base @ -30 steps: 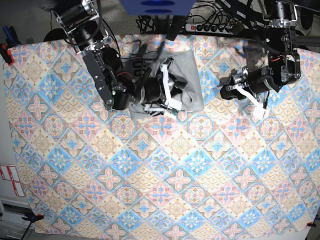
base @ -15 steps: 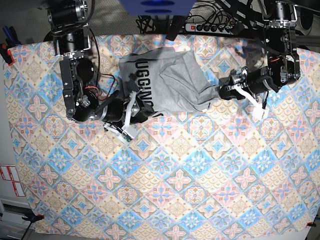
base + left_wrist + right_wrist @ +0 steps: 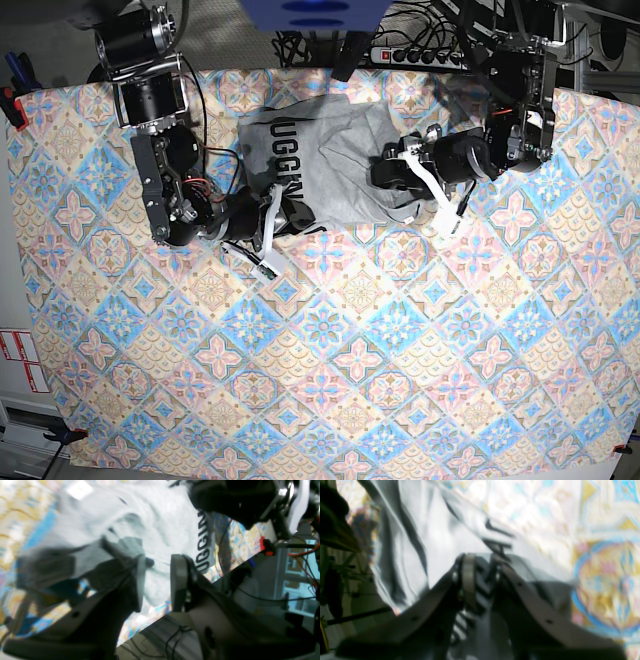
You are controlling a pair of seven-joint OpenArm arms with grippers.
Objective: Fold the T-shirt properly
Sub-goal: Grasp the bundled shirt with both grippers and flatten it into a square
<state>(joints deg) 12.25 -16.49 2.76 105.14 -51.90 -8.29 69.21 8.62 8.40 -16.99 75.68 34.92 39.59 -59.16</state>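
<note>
T-shirt [image 3: 335, 170], upper centre on tablecloth [image 3: 400, 350]; right hand [image 3: 480, 580] parted, empty above it; left hand [image 3: 155, 580] parted, empty; power strip [image 3: 420, 55] behind.

arms: 2, black, jointed, cylindrical motor housings
left gripper [image 3: 385, 172]: black body, white curved finger bracket
right gripper [image 3: 270, 225]: black, white bracket
fingers [image 3: 178, 580]: grey flat pads, screw holes along dark arms
cables: red, black

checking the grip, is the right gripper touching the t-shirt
Not touching. The right wrist view shows the right gripper slightly open above the T-shirt.
</note>
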